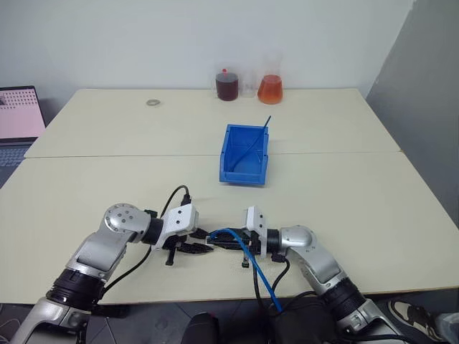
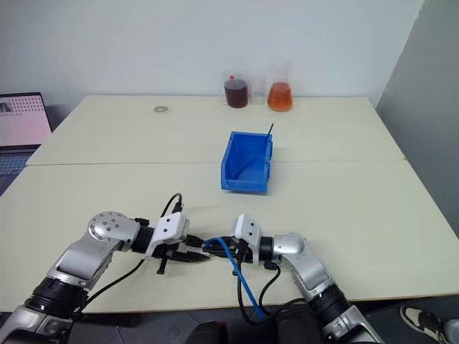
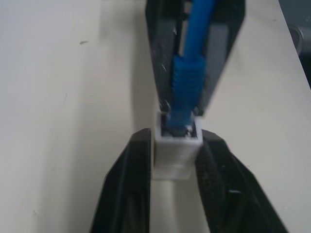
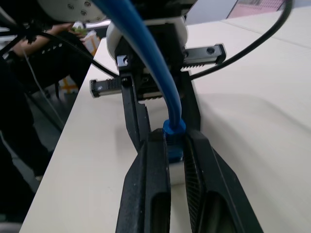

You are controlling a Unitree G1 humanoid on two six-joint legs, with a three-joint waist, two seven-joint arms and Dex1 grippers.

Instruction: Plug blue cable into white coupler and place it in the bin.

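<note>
Table [image 1: 107,208]: pale cream. Bin [image 1: 245,153]: bright blue. Blue cable [image 1: 252,259]: light blue with ribbed boot. White coupler [image 3: 177,150]: white, dark socket. Flasks [image 1: 227,84]: dark red and orange liquid. Gripper fingers [image 3: 121,194]: black.

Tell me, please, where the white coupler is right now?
The coupler sits between the left end effector's fingers near the table's front edge, with the cable plug in its socket, well in front of the bin.

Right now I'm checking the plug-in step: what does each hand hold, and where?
The left hand clamps the white coupler by its two sides. The right hand pinches the blue cable just behind its plug, which sits in the coupler's socket.
</note>
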